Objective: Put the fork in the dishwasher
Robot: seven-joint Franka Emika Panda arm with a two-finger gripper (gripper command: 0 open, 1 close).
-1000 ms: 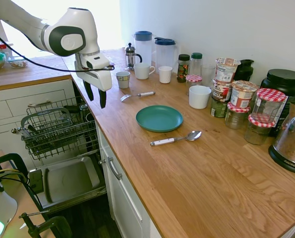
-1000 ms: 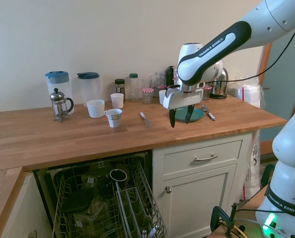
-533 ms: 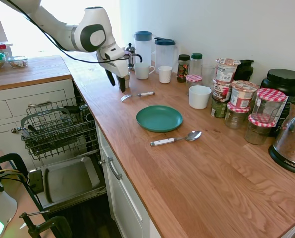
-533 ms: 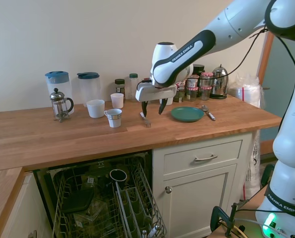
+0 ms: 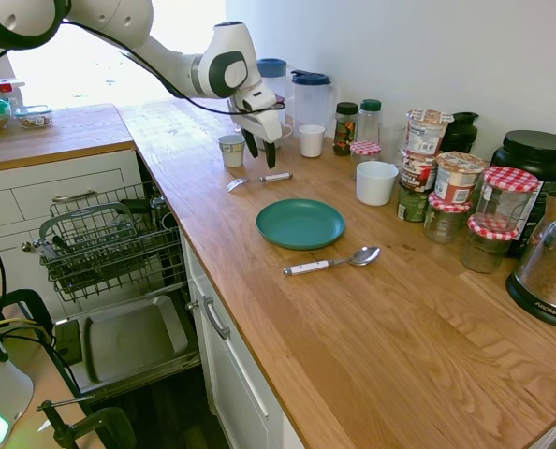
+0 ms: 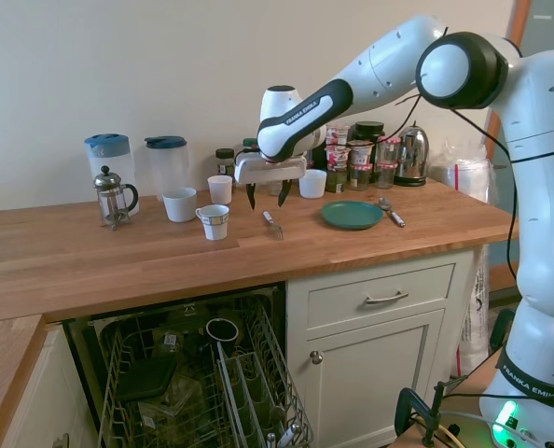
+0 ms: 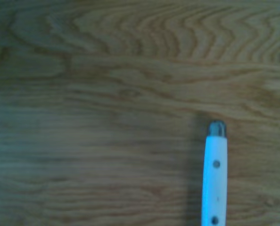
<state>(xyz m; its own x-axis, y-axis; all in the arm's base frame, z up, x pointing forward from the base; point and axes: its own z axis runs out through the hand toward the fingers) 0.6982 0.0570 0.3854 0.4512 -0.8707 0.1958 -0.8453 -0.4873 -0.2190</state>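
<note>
The fork [image 5: 257, 180] lies flat on the wooden counter, silver tines toward the counter's edge and white handle toward the wall; it also shows in the second exterior view [image 6: 273, 224]. My gripper [image 5: 262, 151] hangs open just above the handle end, fingers pointing down and holding nothing [image 6: 267, 195]. The wrist view shows the white handle's tip [image 7: 214, 175] on the wood grain. The dishwasher [image 5: 105, 245] stands open below the counter, its wire rack pulled out over the grey inner door panel [image 5: 128, 339]. Its rack [image 6: 202, 373] holds a few dishes.
A small cup [image 5: 231, 150] stands right beside the gripper. A teal plate [image 5: 300, 223] and a white-handled spoon [image 5: 329, 263] lie further along the counter. Mugs, two pitchers [image 5: 313, 101], a French press, jars [image 5: 460, 192] and a kettle line the wall.
My arm has swung from near the counter's front edge across the counter toward the wall. The open gripper now hangs over the fork's handle. The fork has not moved.
</note>
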